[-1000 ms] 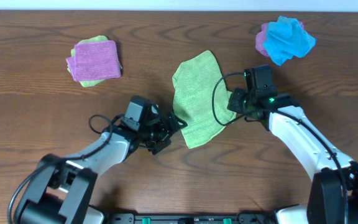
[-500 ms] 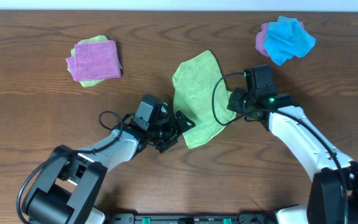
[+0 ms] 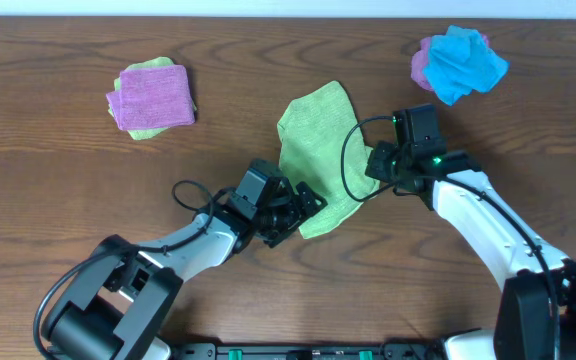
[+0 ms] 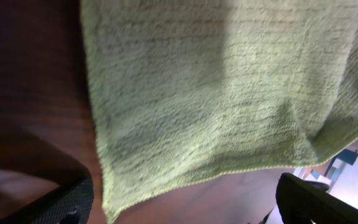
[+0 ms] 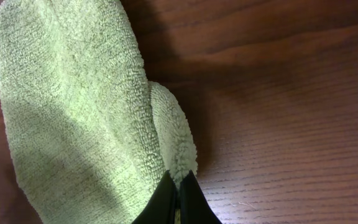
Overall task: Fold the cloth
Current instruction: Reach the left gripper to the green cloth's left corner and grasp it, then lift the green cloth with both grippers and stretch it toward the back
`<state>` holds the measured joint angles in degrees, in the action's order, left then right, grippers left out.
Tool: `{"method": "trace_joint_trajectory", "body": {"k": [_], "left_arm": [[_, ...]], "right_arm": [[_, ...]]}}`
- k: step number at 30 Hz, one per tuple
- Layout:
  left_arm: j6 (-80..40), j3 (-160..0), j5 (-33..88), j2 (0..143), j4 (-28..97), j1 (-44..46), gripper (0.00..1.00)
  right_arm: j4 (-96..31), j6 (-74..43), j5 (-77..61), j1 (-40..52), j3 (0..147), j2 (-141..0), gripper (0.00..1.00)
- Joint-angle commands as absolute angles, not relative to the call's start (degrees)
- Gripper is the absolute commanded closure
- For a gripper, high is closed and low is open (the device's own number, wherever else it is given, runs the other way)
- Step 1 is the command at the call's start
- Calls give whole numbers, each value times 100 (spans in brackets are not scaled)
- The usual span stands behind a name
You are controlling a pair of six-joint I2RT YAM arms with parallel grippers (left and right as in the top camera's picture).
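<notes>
Lying near the middle of the wooden table [image 3: 58, 190], the green cloth [image 3: 316, 150] shows in the overhead view as a long, slightly tilted shape, one end toward the far side and the other toward the robot. The left gripper [image 3: 306, 203] sits at the cloth's near left corner, its dark fingers right at the hem. The right gripper [image 3: 372, 163] is at the cloth's right edge, about halfway along it. A folded pink and green pile [image 3: 151, 97] lies well apart at the far left, and a crumpled blue and pink bundle [image 3: 458, 62] at the far right.

From the left wrist camera, the cloth [image 4: 222, 93] fills most of the frame, with its stitched hem running across the bottom. The left gripper [image 4: 182, 196] is spread wide, one finger [image 4: 58, 202] in each lower corner, gripping nothing; the corner of the cloth lies in the gap between them.

From the right wrist camera, the cloth [image 5: 73, 106] lies flat to the left with a raised ridge along its right edge. The right gripper [image 5: 178, 180] is pinched tight, its fingers [image 5: 163, 202] meeting on the end of that ridge, with bare table to the right.
</notes>
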<state>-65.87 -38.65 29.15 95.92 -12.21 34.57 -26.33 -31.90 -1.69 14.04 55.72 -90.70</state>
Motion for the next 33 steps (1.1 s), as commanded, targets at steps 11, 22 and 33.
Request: {"method": "trace_joint_trajectory", "body": {"k": [11,22,33], "left_arm": [[-6834,-3881,2974,10499,-1968,3461,48],[-6335,-3896,3612,10447,-2423,2908,94],[-5721,-4001,5251,10189,-2381,1129,94]], "right_arm": [[-2639,-3275,-193,1400,5570,-9032,99],[-2722,-3275,-99,1400,5570,-9032,99],[-3723,-3522,215,1406,5570,-9032,99]]}}
